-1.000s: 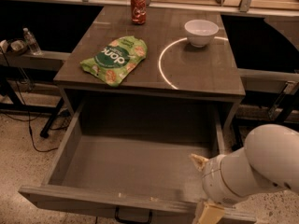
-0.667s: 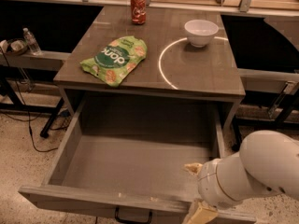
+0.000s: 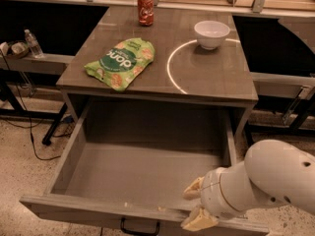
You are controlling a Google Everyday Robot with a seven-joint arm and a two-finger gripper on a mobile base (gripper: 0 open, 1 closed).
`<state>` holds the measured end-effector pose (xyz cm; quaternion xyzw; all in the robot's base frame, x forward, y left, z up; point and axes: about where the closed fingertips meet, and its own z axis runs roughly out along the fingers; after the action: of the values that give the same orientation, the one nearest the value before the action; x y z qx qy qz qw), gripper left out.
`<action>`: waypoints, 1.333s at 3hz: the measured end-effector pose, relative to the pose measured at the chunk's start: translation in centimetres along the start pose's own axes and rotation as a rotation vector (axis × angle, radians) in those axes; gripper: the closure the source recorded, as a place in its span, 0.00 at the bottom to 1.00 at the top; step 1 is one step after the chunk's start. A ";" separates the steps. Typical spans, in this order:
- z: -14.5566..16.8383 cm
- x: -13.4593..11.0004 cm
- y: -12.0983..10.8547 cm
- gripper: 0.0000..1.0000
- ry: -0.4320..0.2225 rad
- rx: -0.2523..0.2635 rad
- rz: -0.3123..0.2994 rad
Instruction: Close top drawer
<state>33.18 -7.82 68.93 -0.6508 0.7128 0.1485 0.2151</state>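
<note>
Pincer point(image 3: 197, 204) is seen at the lower right, carried on a smooth, rounded white arm point(image 3: 275, 181). Its two cream fingers are spread apart, one over the drawer's inside and the other at the front panel, whose top edge passes between them. At the far left a clear plastic bottle point(image 3: 33, 43) is stood upright on a low shelf. The top drawer point(image 3: 138, 166), a deep grey wooden box, is pulled well out beneath the surface point(image 3: 216, 82), and a small black bar handle point(image 3: 140, 227) is fixed at its front centre. On the grey grained surface a crinkled green snack bag point(image 3: 120, 63) is laid flat, a red can point(image 3: 145, 9) is stood behind it, and a round white bowl point(image 3: 211, 33) is set at the far edge of a thin white ring point(image 3: 168, 68).
</note>
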 end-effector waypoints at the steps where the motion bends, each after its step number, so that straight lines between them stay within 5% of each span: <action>1: 0.0 -1.1 -2.0 0.91 -0.008 0.025 -0.016; 2: 0.0 -1.1 -2.0 1.00 -0.008 0.025 -0.016; 4: -0.2 -3.2 -4.8 0.97 -0.033 0.059 -0.038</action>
<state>38.13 -5.70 71.06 -0.6550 0.7008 0.1342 0.2489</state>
